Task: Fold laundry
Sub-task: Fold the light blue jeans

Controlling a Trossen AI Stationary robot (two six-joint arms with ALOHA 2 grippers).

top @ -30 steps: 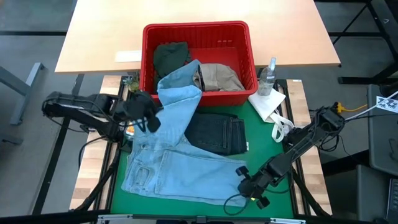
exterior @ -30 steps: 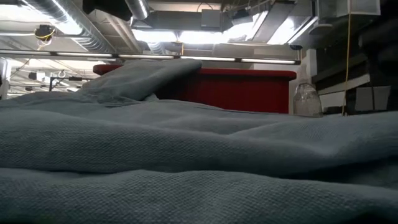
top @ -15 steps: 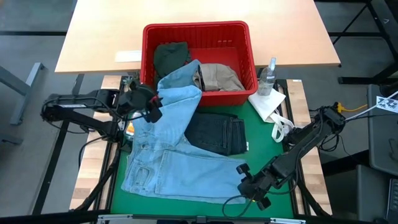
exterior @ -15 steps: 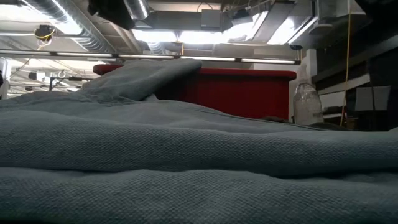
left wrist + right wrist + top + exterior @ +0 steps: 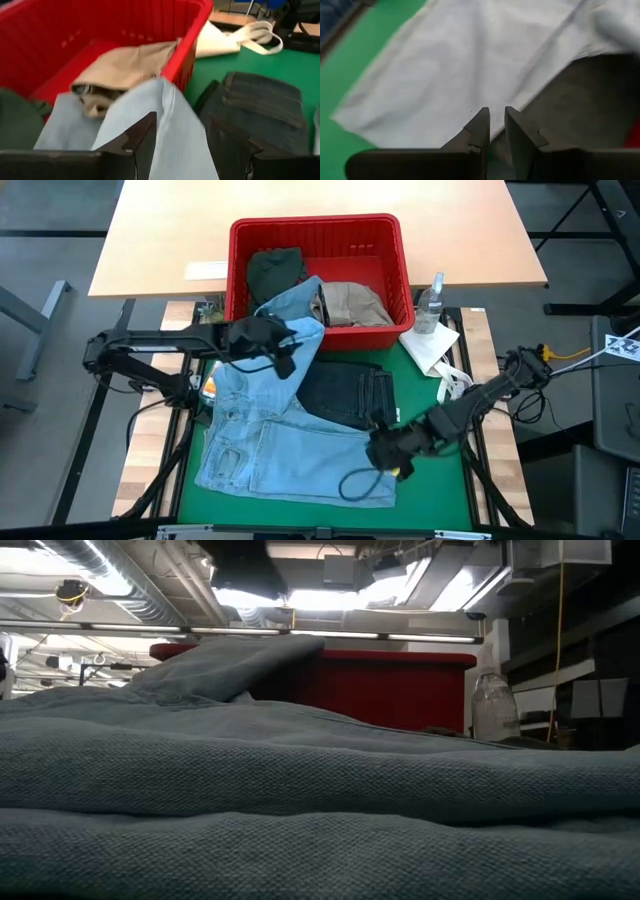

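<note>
Left claw (image 5: 283,358): over the light blue jeans (image 5: 270,442) where one leg rises to the basket rim; in the left wrist view its fingers (image 5: 142,137) stand apart with the blue cloth between them, and nothing is clamped.
Right claw (image 5: 383,450): low over the near right part of the surface, at the right edge of the light blue jeans; in the right wrist view its fingers (image 5: 481,127) are nearly together with only a thin gap, above the pale denim; whether a fold is pinched I cannot tell.
Light blue jeans: spread flat on the green mat (image 5: 428,395), one leg draped up over the front wall of the red basket (image 5: 318,228); in the low view the cloth (image 5: 300,800) fills the foreground.
Dark jeans (image 5: 347,394): folded, on the mat just in front of the basket, lying beside the blue leg.
Olive garment (image 5: 273,272): inside the basket, left side.
Khaki garment (image 5: 352,302): inside the basket, right side, against the front wall.
White cloth (image 5: 432,347): at the mat's right edge, near the basket corner.
Clear bottle (image 5: 431,302): upright, just right of the basket.
</note>
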